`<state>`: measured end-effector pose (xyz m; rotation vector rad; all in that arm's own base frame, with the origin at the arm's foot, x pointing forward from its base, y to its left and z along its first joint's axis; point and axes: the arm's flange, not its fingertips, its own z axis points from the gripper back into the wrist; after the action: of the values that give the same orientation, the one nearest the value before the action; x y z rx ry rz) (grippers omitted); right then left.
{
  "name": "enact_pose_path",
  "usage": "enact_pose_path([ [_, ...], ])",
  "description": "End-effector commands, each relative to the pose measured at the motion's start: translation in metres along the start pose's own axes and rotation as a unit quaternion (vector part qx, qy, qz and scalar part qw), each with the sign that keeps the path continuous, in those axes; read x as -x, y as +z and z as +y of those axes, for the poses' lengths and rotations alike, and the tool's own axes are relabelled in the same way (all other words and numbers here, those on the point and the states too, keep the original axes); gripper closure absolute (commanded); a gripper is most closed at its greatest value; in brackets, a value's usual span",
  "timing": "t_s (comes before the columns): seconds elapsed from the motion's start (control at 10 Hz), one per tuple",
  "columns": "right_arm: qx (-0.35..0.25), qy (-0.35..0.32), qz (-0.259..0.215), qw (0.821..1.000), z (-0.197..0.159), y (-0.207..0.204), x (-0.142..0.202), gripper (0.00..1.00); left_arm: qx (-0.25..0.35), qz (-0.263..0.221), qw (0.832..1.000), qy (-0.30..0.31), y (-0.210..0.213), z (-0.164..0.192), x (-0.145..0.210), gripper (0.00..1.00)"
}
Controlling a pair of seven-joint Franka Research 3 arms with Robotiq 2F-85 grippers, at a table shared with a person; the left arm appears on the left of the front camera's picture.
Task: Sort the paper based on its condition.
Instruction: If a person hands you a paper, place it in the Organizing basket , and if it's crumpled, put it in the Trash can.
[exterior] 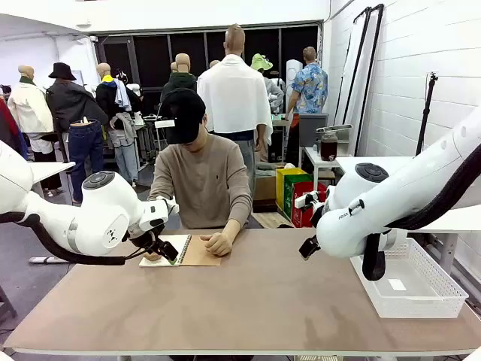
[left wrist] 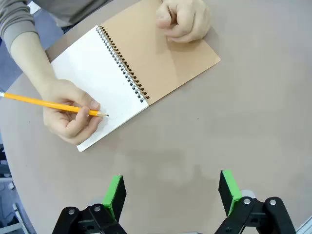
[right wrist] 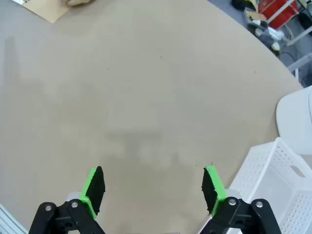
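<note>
L gripper [left wrist: 171,189]: jaws apart, empty, over bare counter [left wrist: 234,126] near spiral notebook [left wrist: 168,53]. Paper [left wrist: 92,73] = its open white page, bound; person's hand [left wrist: 68,114] w/ pencil [left wrist: 44,102] on it. R gripper [right wrist: 153,185]: jaws apart, empty, white basket [right wrist: 278,165] beside.

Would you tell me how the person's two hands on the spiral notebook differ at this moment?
The hand with the pencil grips a yellow pencil in a writing pose, while the fisted hand is curled shut with no tool showing. The hand with the pencil lies on the white page, and the fisted hand lies on the brown cover. Both rest on the open spiral notebook.
</note>
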<state>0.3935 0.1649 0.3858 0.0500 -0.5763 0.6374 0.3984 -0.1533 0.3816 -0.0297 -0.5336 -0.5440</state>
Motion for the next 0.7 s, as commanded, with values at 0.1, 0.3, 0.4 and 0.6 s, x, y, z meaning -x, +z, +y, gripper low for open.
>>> enact_pose_path([
  [0.1, 0.003, 0.005, -0.001, 1.000, -0.0013, 0.0014, -0.0003, 0.00, -0.001, 0.000, 1.000, -0.003, 0.0033, 0.0017, -0.0003, 0.00],
  [0.3, 0.003, 0.005, -0.001, 1.000, -0.0013, 0.0014, -0.0003, 0.00, -0.001, 0.000, 1.000, -0.003, 0.0033, 0.0017, -0.0003, 0.00],
  [0.4, 0.003, 0.005, -0.001, 1.000, -0.0013, 0.0014, -0.0003, 0.00, -0.001, 0.000, 1.000, -0.003, 0.0033, 0.0017, -0.0003, 0.00],
  [0.6, 0.003, 0.005, -0.001, 1.000, -0.0013, 0.0014, -0.0003, 0.00, -0.001, 0.000, 1.000, -0.003, 0.0033, 0.0017, -0.0003, 0.00],
])
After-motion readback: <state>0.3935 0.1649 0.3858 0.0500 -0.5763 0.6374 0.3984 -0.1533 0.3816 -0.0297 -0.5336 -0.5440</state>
